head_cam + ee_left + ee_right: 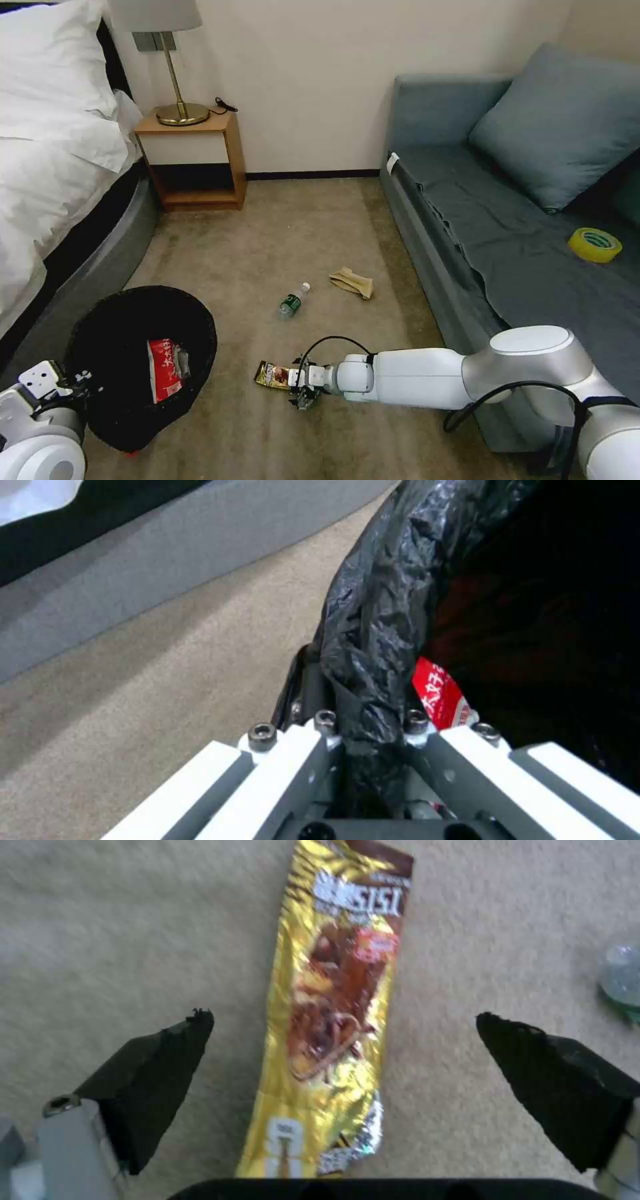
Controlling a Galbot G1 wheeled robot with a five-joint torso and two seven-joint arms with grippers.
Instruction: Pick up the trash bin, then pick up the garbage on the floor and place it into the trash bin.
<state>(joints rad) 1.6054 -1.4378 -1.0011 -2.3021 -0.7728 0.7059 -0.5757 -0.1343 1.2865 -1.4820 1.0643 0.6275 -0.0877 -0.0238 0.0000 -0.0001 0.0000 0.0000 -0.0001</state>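
The trash bin [110, 347], black with a dark liner [380, 605], is tilted at the lower left, and my left gripper [75, 385] [367, 732] is shut on its rim. A red-white snack packet [165, 377] [437, 695] lies inside it. The gold-brown candy wrapper [271, 375] [340, 940] lies flat on the carpet. My right gripper [303, 392] [343, 1016] hangs open just over its near end, one black finger [160, 1075] on each side. Farther off lie the clear green-label bottle [293, 300] [623, 980] and the crumpled tan paper [352, 283].
A grey sofa [507, 240] with a yellow tape roll [595, 244] runs along the right. A bed [53, 173] lies on the left, and a wooden nightstand [193, 160] with a lamp stands at the back. Open carpet lies between them.
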